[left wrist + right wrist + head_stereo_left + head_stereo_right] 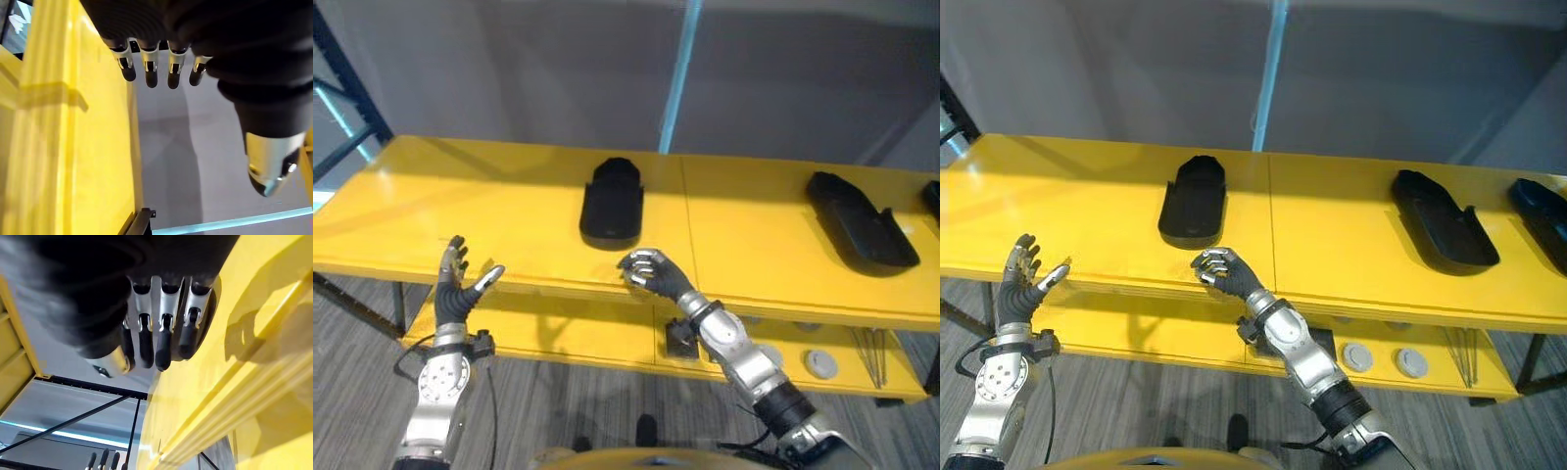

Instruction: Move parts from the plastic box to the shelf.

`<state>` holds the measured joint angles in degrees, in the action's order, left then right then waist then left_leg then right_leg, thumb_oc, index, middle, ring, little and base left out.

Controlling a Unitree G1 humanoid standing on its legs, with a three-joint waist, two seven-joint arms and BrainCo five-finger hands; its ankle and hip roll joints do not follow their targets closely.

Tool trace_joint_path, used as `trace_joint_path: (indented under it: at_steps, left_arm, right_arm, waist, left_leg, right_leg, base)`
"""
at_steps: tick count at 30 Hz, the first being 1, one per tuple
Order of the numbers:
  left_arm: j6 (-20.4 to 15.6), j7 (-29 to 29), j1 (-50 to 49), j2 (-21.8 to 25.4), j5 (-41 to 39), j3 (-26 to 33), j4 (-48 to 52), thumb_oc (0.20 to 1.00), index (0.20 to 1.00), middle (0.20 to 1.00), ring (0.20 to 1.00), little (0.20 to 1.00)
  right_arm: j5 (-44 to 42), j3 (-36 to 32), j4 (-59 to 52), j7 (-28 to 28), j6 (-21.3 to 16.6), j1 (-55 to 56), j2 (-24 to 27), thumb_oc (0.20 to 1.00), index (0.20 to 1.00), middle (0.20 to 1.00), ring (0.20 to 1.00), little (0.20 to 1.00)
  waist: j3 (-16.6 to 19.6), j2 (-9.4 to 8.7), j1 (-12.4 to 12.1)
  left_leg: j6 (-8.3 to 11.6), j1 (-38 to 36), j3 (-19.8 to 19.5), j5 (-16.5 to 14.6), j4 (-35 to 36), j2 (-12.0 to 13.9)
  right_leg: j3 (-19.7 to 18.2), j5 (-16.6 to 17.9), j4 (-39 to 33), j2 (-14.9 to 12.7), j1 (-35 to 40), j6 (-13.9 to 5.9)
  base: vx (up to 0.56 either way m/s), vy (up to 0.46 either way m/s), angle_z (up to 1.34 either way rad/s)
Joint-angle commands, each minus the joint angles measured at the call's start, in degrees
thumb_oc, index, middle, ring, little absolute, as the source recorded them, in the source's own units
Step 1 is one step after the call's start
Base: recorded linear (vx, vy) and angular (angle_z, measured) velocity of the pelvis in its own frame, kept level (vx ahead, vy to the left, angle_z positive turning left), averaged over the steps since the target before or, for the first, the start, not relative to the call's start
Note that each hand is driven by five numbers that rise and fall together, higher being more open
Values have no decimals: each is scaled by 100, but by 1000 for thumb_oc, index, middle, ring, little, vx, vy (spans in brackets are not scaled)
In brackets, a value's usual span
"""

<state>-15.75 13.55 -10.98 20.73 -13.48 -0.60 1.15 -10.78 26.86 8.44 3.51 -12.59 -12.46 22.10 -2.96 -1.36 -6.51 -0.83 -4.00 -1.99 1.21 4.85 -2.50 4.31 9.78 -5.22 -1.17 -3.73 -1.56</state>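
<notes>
On the glossy yellow shelf [509, 211], the long black moulded plastic part [612, 203] lies at eleven o'clock from the right hand [653, 274], whose fingers curl empty; the left hand [458, 286], fingers spread, sits farther away.

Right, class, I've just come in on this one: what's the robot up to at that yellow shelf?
The robot stands before a yellow shelf that already carries black parts: one near the middle, another further right. Neither hand holds anything now. The right hand, fingers curled and empty, hovers at the shelf's front edge just short of the middle part. The left hand is open, fingers spread, by the front edge to the left. Small round parts lie on the lower level.
</notes>
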Motion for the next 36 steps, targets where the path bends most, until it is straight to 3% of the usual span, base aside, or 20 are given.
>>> trace_joint_path:
  at_steps: [1,9,36]
  left_arm:
    - [-207,-151,408,375,-132,-87,78,1000,1000,1000,1000,1000]
    - [-198,-310,547,500,-402,-465,199,1000,1000,1000,1000,1000]
    - [-71,-370,877,641,-368,-1003,-81,1000,1000,1000,1000,1000]
  right_arm:
    - [-249,11,168,-357,-234,-577,-324,200,200,200,200,200]
    - [-447,-133,738,-725,-267,-1162,-554,200,200,200,200,200]
    - [-455,-113,1491,-1087,-254,-1886,-623,200,200,200,200,200]
  waist:
    - [-34,-49,28]
    - [-206,21,-190]
    - [-499,-11,-431]
  left_leg:
    - [80,127,-379,-392,15,49]
    - [79,324,-515,-315,15,18]
    - [161,935,-858,-112,15,7]
  right_leg:
    - [66,-983,67,-280,776,-353]
    - [207,-965,28,-293,660,-359]
    - [517,-979,22,-223,209,-334]
  base:
    - [-2,-4,21]
    - [-9,-3,13]
    - [-9,-1,6]
